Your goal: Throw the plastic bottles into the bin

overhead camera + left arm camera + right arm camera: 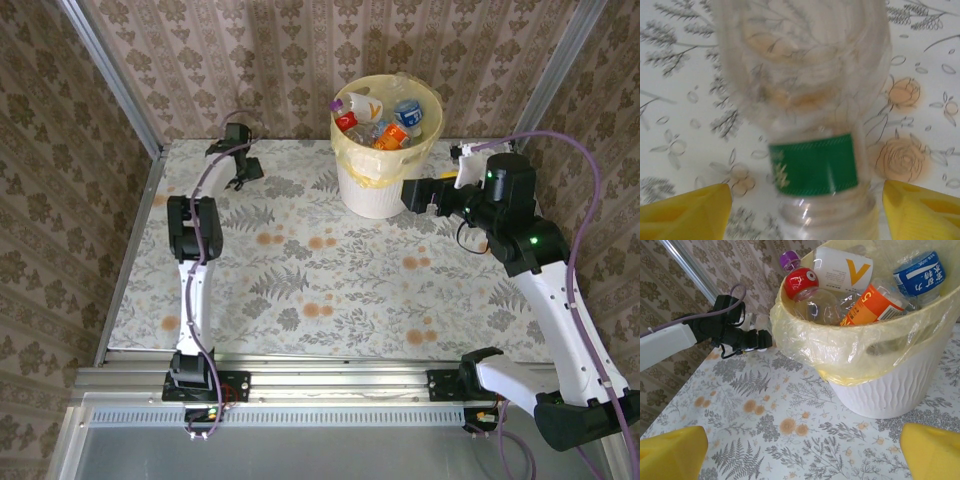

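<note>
Overhead: left gripper (244, 168) well apart from the bin (368, 195); right gripper (410, 195) just beside it, plastic bottles (385, 125) heaped inside.

Left wrist: fingers (685, 212) spread, straddling a clear green-labelled bottle (805, 90) lying on the surface (680, 100), small gaps either side.

Right wrist: fingertips (670, 455) spread wide, nothing between; bin ahead and rightward, full.

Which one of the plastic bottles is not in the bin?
The clear bottle with the green label, on the table between the open jaws of the left gripper. The other bottles sit inside the bin.
</note>
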Tool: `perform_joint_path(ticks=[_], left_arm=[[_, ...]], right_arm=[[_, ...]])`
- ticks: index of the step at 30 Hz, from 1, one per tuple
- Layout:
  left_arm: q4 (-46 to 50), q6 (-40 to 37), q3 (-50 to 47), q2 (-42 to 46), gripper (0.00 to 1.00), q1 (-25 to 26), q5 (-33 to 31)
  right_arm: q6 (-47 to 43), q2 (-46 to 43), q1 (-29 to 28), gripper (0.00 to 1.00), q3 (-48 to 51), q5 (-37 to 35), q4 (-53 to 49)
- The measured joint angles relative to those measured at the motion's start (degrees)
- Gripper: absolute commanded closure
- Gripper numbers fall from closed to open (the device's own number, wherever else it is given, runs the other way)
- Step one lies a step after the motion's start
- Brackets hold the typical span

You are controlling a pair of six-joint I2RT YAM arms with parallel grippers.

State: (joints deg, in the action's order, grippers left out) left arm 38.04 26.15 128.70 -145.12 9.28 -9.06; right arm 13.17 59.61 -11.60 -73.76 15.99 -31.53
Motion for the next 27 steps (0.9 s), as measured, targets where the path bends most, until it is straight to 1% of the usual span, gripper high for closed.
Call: perform_joint_path(ticks=[2, 4, 7, 11, 16, 20, 23, 27], left_arm=[[0.13, 0.00, 1.31, -1.18, 0.24, 0.07, -0.02], [0.63, 0.00, 1.46, -1.36, 0.28, 0.13, -0.04], [1.11, 0.13, 1.79, -1.36, 0.38, 0.11, -0.04], [1.42, -0.11, 1.77, -1.36, 0.55, 0.02, -0.04], [-1.16, -0.87, -1.73, -0.04, 0.66, -0.04, 0.02], [-3.32, -1.73, -9.07, 4.37, 0.72, -0.17, 0.13], [-7.30, -2.40, -19.47, 10.71, 0.74, -0.39, 0.90], [-13.75, -3.65, -35.54, 22.67, 0.75, -0.70, 2.71]], right_arm=[[0.00, 0.00, 0.00, 0.00, 0.28, 0.17, 0.00], [0.02, 0.00, 0.00, 0.00, 0.57, 0.39, 0.00], [0.02, 0.00, 0.00, 0.00, 0.96, 0.59, 0.00], [0.07, 0.02, 0.00, 0.00, 1.14, 0.79, 0.00], [0.11, 0.00, 0.00, 0.00, 1.53, 0.85, 0.00], [0.13, 0.00, 0.00, 0.00, 2.23, 0.85, 0.00], [0.20, -0.04, 0.00, 0.00, 2.64, 0.87, 0.00], [0.52, -0.20, 0.00, 0.00, 3.19, 1.03, 0.04]])
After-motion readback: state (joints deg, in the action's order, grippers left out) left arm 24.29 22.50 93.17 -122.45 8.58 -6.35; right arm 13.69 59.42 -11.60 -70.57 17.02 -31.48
